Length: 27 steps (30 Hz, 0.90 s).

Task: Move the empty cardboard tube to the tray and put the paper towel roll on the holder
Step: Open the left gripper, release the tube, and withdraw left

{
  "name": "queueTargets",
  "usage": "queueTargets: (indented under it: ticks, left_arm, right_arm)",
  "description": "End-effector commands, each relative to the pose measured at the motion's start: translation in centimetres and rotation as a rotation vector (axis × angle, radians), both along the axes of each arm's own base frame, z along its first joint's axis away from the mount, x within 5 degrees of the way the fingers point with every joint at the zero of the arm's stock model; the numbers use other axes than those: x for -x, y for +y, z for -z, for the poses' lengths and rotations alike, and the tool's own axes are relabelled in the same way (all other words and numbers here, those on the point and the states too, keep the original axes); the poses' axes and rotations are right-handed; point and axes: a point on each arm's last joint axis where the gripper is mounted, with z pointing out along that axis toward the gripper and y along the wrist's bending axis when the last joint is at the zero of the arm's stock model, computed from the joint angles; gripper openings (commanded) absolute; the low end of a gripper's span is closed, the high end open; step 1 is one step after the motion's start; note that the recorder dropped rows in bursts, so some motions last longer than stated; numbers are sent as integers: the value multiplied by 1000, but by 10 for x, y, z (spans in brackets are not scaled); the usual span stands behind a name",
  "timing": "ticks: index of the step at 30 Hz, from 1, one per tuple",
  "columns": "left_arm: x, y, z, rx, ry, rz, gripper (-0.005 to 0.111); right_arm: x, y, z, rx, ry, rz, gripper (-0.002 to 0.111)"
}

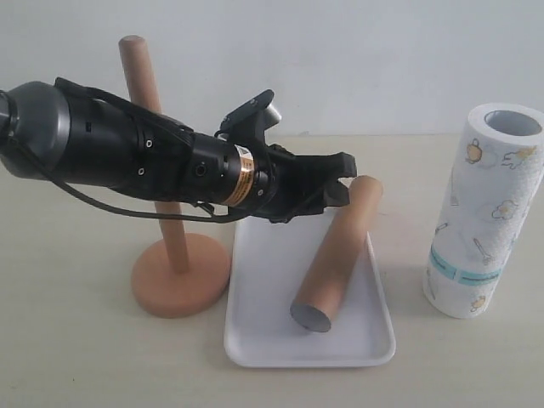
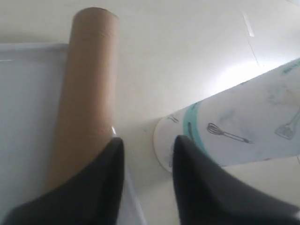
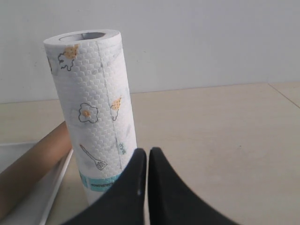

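The empty cardboard tube [image 1: 336, 255] lies slanted in the white tray [image 1: 255, 336], with its far end over the tray's back right rim and its grey open end toward the front. My left gripper [image 1: 344, 174] hovers open by that far end. In the left wrist view the tube [image 2: 84, 93] runs beside one finger, and table, tray rim and the end of the paper towel roll show in the gap of the gripper [image 2: 148, 140]. The paper towel roll [image 1: 489, 212] stands upright at the right. The holder [image 1: 178, 280] stands left of the tray, partly behind my left arm. My right gripper [image 3: 147, 151] is shut and empty, close to the roll [image 3: 93, 108].
The left arm's black body crosses in front of the holder's rod [image 1: 140, 68]. A pale wall bounds the table at the back. In the right wrist view the tray's corner [image 3: 42, 201] and the tube [image 3: 33, 164] lie beside the roll.
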Motion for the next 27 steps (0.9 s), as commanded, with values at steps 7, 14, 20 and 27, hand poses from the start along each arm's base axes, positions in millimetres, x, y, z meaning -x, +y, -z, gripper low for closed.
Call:
queueTargets:
  ticks: [7, 14, 20, 27]
  left_arm:
    - [13, -4, -37, 95, -83, 145, 4]
    - [23, -6, -53, 113, -174, 254, 4]
    - [35, -3, -82, 134, -307, 337, 4]
    - [69, -3, -134, 172, -511, 427, 4]
  right_arm:
    - [0, 0, -2, 1, -18, -1, 1]
    - [0, 0, -2, 1, -18, -1, 1]
    - [0, 0, -2, 1, -18, -1, 1]
    - [0, 0, -2, 1, -18, -1, 1]
